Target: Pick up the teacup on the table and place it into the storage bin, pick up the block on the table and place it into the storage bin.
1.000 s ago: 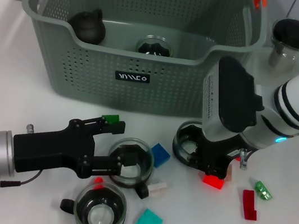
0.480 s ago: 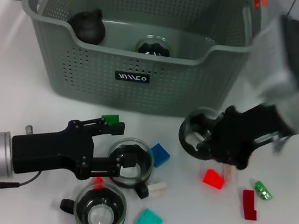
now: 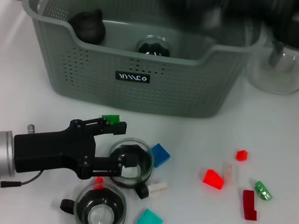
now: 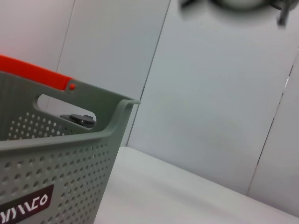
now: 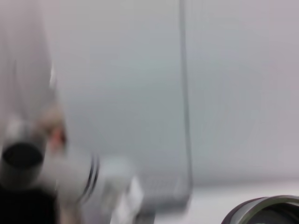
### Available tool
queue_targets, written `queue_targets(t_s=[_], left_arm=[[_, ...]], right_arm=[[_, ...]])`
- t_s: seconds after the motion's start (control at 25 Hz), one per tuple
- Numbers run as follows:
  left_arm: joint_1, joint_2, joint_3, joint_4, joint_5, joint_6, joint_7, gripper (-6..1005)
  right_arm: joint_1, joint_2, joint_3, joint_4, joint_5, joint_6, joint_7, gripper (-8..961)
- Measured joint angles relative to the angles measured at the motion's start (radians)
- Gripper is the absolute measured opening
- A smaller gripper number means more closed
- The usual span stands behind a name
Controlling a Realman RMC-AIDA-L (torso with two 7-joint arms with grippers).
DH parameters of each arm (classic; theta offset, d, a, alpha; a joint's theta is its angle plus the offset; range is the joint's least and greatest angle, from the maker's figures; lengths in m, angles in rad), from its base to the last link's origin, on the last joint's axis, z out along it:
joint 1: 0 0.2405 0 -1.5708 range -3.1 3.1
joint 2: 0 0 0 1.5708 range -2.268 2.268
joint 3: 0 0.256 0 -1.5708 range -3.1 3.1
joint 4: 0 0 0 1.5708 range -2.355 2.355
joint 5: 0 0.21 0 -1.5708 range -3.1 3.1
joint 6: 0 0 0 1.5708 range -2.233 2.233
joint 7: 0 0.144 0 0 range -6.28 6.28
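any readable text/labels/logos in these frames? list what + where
"MMCO"-like stylized white lettering, exact letters uncertain: on the small black label on the front wall of the storage bin, head view.
Same label in the left wrist view, cut off at the frame edge: reads roughly "YMCO", not certain.
No other text is visible on the teacups, blocks, glass teapot or arms. The right wrist view is too blurred to read.

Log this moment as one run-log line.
left end effector: at table teacup, low | right end effector: blurred above storage bin, grip unclear | teapot: beside bin
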Motion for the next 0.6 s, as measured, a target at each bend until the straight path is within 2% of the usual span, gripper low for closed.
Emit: queue_targets(t_s=[0.12,0.2,0.28,0.36,0.6], left_arm=[[-0.001,0.001,-0.001,0.001,-0.001,0.0,-0.001,810],[-0.002,0.001,-0.001,0.002,-0.002,0.0,-0.001,810],[-0.002,0.001,-0.001,0.002,-0.002,0.0,-0.001,810],[-0.002,0.001,-0.002,0.002,-0.002,0.0,-0.001,810],[-0.008,0.001,-0.002,0.003,-0.009,0.0,-0.001,810]], right_arm=[[0.027,-0.04,0.015,0.058,0.054,0.14,0.039,54],[0.045,-0.053,0.005,0.083,0.036,0.22,0.042,54],[0.07,-0.056,-0.021,0.106,-0.024,0.308,0.035,54],[0.097,-0.051,-0.061,0.13,-0.101,0.403,0.016,55],[0.19,-0.009,-0.185,0.284,-0.294,0.657,-0.079,54]])
